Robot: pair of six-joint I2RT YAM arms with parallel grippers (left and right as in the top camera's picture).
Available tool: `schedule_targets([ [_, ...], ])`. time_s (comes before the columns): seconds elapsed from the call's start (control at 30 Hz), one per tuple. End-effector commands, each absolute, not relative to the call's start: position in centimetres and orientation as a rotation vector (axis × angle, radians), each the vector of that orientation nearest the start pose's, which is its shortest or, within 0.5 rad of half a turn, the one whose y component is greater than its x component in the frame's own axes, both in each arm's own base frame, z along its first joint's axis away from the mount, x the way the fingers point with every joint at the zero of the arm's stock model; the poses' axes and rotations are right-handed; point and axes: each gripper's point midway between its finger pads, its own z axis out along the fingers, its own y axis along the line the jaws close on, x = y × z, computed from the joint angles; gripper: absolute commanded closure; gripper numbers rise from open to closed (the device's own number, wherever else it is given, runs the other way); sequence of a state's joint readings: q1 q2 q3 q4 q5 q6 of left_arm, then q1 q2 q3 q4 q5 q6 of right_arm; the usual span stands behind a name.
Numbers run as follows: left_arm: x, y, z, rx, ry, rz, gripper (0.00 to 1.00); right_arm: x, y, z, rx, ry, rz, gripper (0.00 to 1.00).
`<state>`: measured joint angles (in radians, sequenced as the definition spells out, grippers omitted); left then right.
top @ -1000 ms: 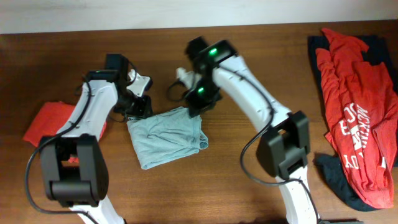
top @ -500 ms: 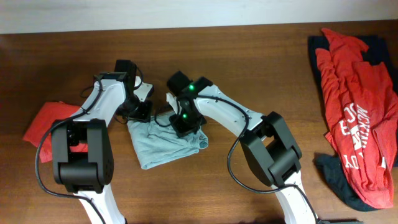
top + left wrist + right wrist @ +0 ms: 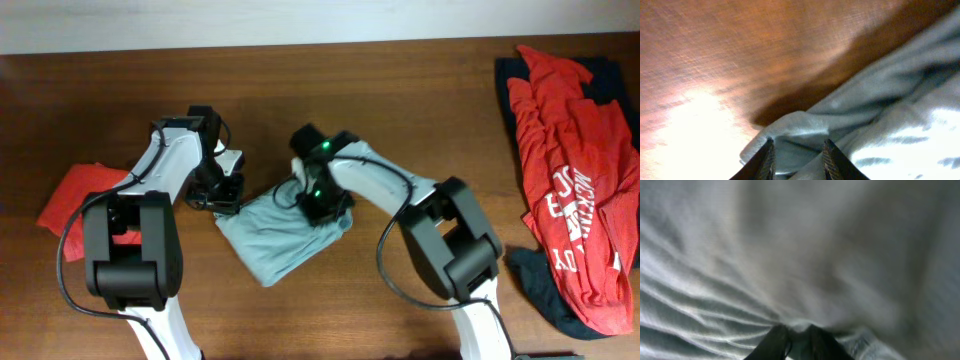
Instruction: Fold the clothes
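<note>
grey shirt [image 3: 275,235] mid-fold (bunched, not flat) | only my right gripper [image 3: 796,332] clamps it, my left is still closing | red shirt [image 3: 75,195] possibly done | pile [image 3: 570,150] waits

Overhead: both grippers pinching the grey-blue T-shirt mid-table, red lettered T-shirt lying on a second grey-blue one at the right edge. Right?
Two errors. The overhead view shows the red lettered T-shirt lying on a dark navy T-shirt, not a grey-blue one. And only the right gripper pinches the grey-blue T-shirt mid-table; the left is still closing.
</note>
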<state>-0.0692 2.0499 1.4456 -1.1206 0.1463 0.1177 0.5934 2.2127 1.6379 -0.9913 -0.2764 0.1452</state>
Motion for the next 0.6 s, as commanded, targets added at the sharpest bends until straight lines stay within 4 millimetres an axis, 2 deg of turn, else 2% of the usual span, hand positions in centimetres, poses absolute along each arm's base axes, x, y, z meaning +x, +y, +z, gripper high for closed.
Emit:
schedule_targets([
  [0.0,32.2,-7.1,1.6,0.274,3.318,-0.381,0.70,37.9,21.1,-1.0,-0.560,3.068,0.183,0.73],
  [0.07,31.4,-8.2,1.7,0.335,3.341,-0.376,0.75,39.9,19.9,-0.1,-0.493,3.037,0.196,0.71],
  [0.13,31.1,-8.9,1.8,0.369,3.346,-0.373,0.77,40.9,19.6,0.6,-0.528,3.008,0.221,0.69],
  [0.2,31.0,-9.3,1.8,0.394,3.345,-0.369,0.77,41.4,19.4,1.7,-0.560,2.996,0.219,0.65],
  [0.3,31.3,-9.4,2.0,0.400,3.329,-0.368,0.80,41.6,19.4,4.3,-0.560,2.996,0.212,0.65],
  [0.4,34.1,-9.8,3.6,0.414,3.223,-0.373,0.80,41.7,19.6,8.8,-0.560,2.988,0.223,0.65],
  [0.47,36.5,-11.2,5.4,0.481,3.111,-0.452,0.79,40.6,19.9,11.0,-0.565,3.012,0.266,0.65],
  [0.57,37.9,-13.5,7.2,0.608,2.986,-0.593,0.79,38.9,20.5,11.7,-0.432,3.098,0.360,0.65],
])
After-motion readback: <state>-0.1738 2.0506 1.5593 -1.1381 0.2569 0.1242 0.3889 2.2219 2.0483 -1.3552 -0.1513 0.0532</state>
